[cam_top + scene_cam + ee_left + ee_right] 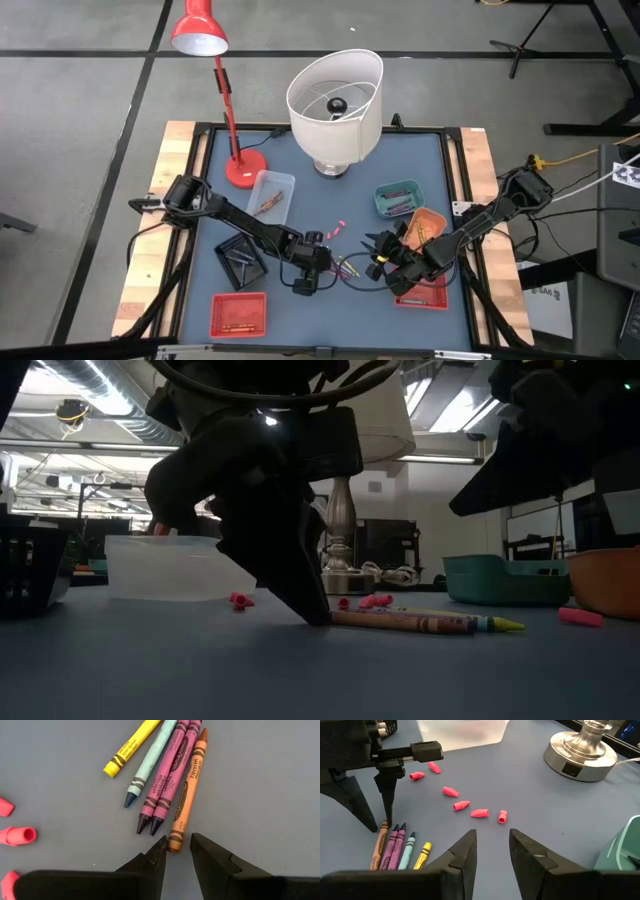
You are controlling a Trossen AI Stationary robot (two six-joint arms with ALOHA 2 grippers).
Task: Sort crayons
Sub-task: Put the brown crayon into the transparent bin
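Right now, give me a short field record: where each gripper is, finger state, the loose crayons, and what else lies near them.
left gripper: down at the mat, fingers open, straddling the end of the orange crayon
right gripper: hovering beside the crayons, fingers open, empty
loose crayons: five side by side; orange, two magenta, light blue, yellow
nearby: pink eraser caps scattered on the mat
trays: clear tray, teal tray, orange tray

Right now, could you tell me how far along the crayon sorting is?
Partly done: crayons already lie in the clear tray, teal tray, orange tray and red tray. In hand: the left gripper, open, is at the tip of the orange-brown crayon; nothing is gripped yet. The right gripper hovers open nearby. Left: five loose crayons on the mat.
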